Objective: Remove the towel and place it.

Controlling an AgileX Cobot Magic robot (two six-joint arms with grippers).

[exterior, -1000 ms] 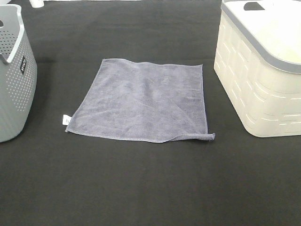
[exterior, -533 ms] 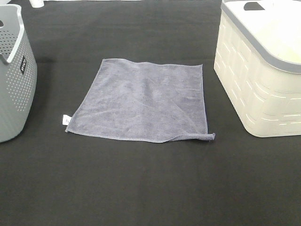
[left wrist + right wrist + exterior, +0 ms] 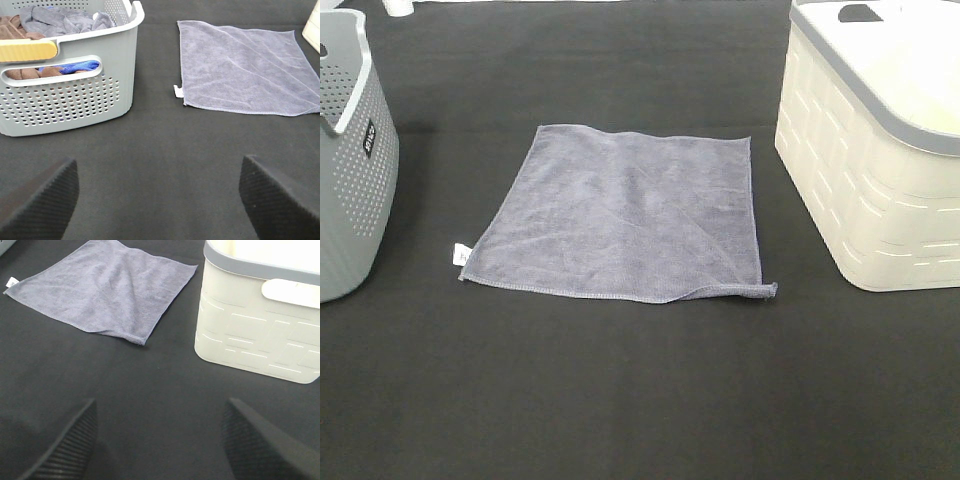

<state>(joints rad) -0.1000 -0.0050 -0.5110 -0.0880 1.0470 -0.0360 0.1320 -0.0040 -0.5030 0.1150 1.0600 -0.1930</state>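
While both arms hang back, the towel [image 3: 623,218] lies flat at mid-bench on the black mat [image 3: 640,390] — white tag [image 3: 461,253] toward the grey perforated basket [image 3: 350,170] of cloths, cream basket [image 3: 880,170] opposite; left gripper [image 3: 160,200] and right gripper [image 3: 160,440] — fingers spread wide, holding nothing

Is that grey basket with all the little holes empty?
No. In the left wrist view the grey basket already holds crumpled cloths, grey and brown on top and something blue showing through its handle slot.
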